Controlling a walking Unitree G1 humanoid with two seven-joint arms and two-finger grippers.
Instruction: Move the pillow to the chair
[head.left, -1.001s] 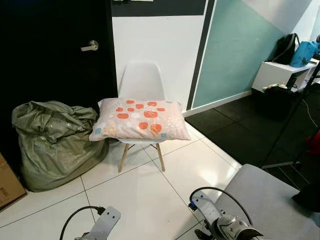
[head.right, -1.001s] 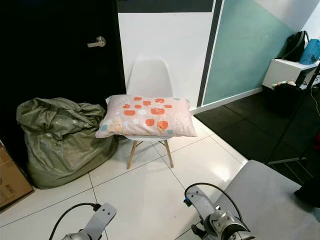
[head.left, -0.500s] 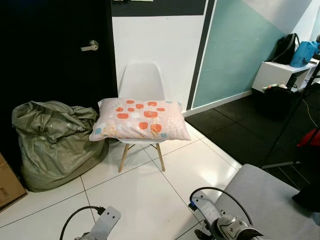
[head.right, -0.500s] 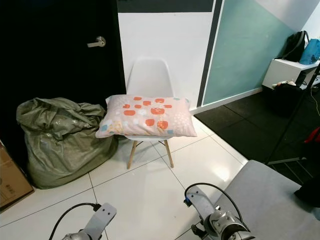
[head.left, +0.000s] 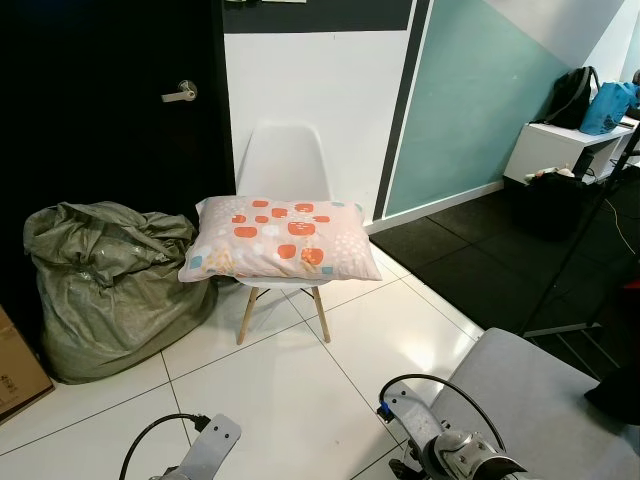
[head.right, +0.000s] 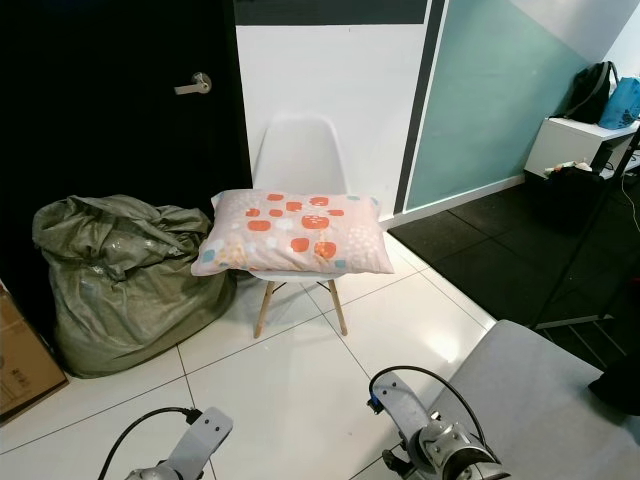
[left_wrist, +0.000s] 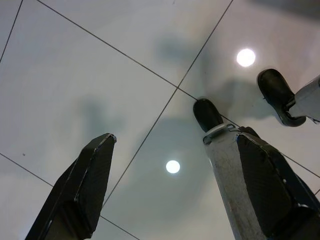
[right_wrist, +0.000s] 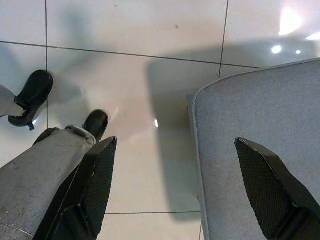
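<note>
A pink pillow (head.left: 278, 238) with orange and white patches lies flat across the seat of a white shell chair (head.left: 284, 160) with wooden legs, which stands against the white wall. Both arms hang low at the bottom of the head views, far from the chair. My left gripper (left_wrist: 170, 175) is open over bare white floor tiles. My right gripper (right_wrist: 175, 185) is open too, with nothing between its fingers, above the tiles and the edge of a grey cushion (right_wrist: 260, 150).
A stuffed green sack (head.left: 105, 280) leans against the black door (head.left: 100, 110) left of the chair. A cardboard box (head.left: 15, 365) sits at the far left. A grey padded seat (head.left: 540, 400) is close on my right. Dark flooring, a white desk (head.left: 560, 145) and bags lie to the right.
The view has not tipped, and the arms sit at the same place in frame. The pillow and chair have not moved.
</note>
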